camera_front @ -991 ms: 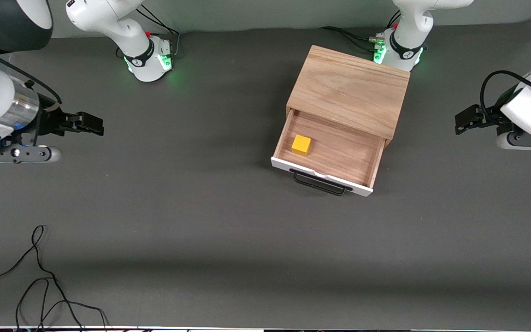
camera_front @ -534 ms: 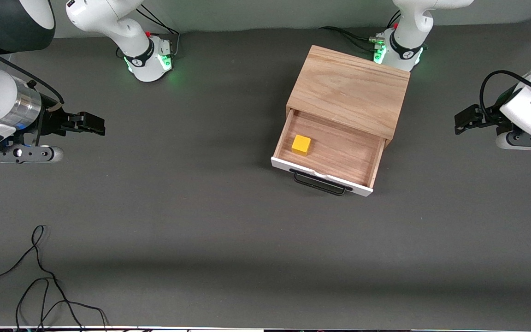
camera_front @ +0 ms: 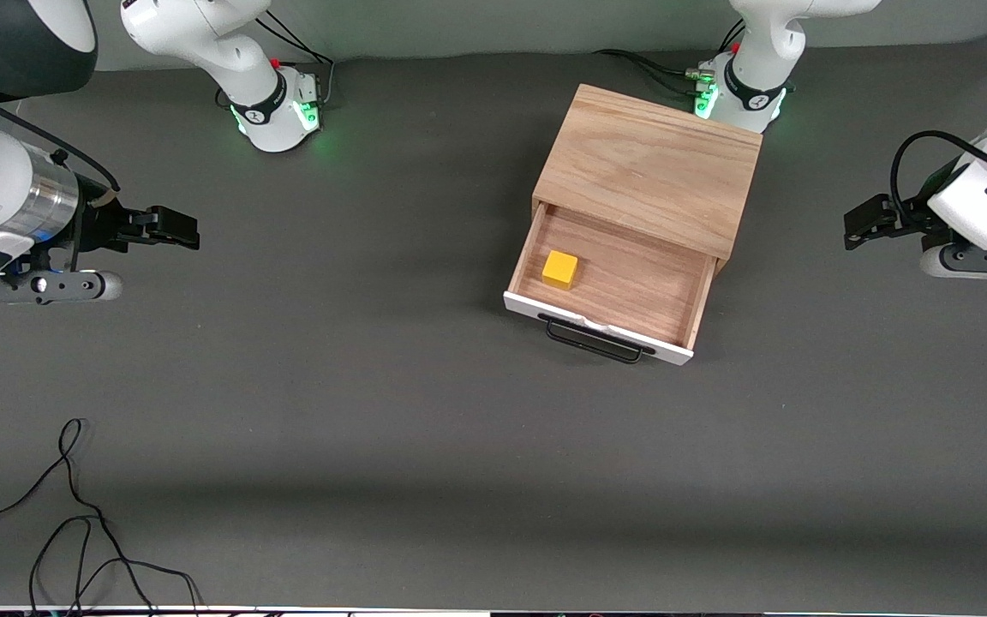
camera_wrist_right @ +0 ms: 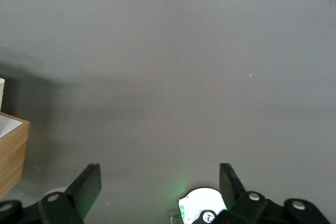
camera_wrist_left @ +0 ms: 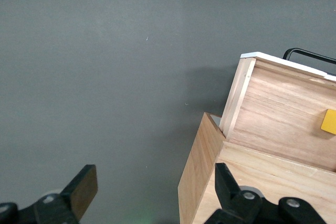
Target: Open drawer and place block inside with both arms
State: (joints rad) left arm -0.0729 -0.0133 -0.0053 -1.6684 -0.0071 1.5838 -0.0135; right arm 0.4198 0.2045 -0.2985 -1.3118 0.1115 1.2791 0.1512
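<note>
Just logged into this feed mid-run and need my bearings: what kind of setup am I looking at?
Most likely a robotics lab bench, not a home. Two fixed arm bases lit green stand on a dark grey mat-covered table, with loose cables lying on it. The only props are an oak box's open drawer holding a yellow block.

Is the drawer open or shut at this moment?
Open: the drawer is pulled out of the wooden box, its wood floor exposed, with the block lying inside.

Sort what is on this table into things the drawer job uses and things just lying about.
Job: drawer, pulled open; block lying inside it; left gripper and right gripper, both open over bare table.
Lying about: loose black cable on the right arm's side of the table.
</note>
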